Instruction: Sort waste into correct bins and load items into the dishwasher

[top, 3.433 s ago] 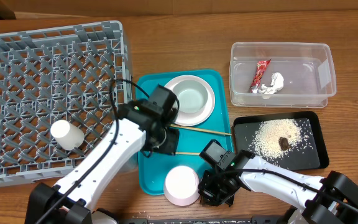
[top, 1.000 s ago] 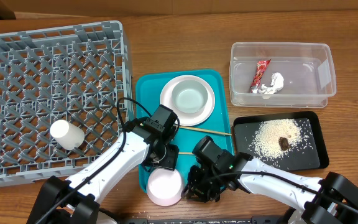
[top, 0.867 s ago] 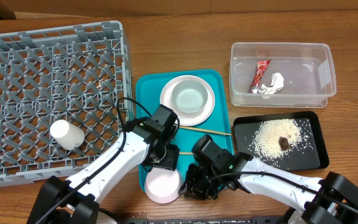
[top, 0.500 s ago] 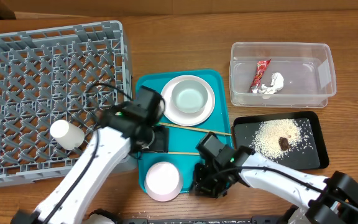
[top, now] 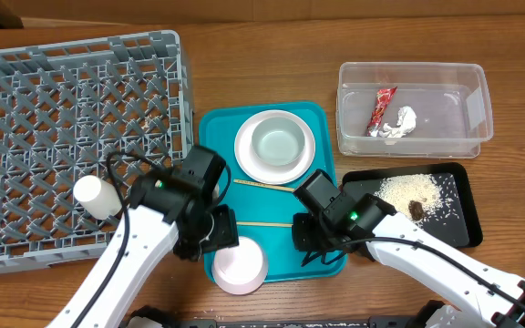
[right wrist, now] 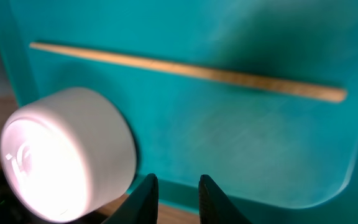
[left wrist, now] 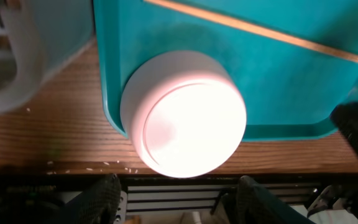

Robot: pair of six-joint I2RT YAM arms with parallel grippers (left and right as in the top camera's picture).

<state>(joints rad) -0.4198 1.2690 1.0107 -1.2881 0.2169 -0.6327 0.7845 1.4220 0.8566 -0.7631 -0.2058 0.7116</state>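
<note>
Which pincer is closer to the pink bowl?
Left. The left pincer hangs just beside the pink bowl, close to its rim. The right pincer is farther off on the bowl's other side, over the tray.

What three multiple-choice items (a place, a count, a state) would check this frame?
1. Where is the white cup? A) in the grey rack B) on the black tray C) in the clear tub
2. How many chopsticks lie on the teal tray? A) one B) two C) four
3. How does the pink bowl sit? A) upright B) on its side C) upside down

Answers:
1 A: the cup lies on the rack's lattice floor.
2 B: two thin sticks lie across the tray.
3 C: its base ring faces up in the left wrist view.
</note>
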